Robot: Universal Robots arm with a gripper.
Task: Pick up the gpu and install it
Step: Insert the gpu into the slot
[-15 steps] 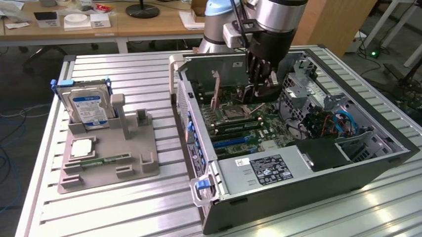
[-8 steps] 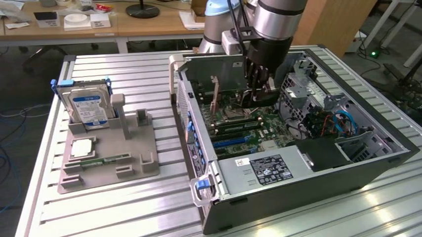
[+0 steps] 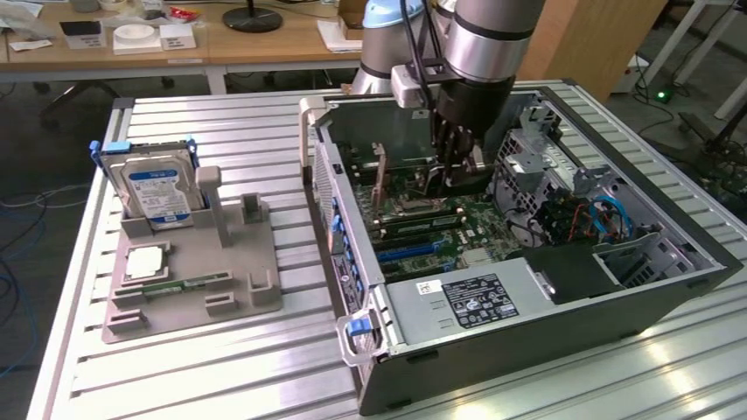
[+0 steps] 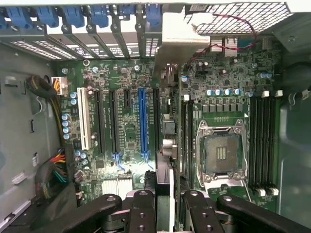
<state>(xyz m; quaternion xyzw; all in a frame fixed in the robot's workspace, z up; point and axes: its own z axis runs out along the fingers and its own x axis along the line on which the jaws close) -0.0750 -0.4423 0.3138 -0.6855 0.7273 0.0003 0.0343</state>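
The gpu is held edge-on, clenched between the fingers of the gripper inside the computer case; installation is judged under way; careful alignment over the motherboard slot is needed.

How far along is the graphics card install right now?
Pickup looks done: the tool is shut on the thin dark circuit card with the silver metal bracket, edge-on above the green motherboard inside the open computer case. Whether it is seated in a slot cannot be told.
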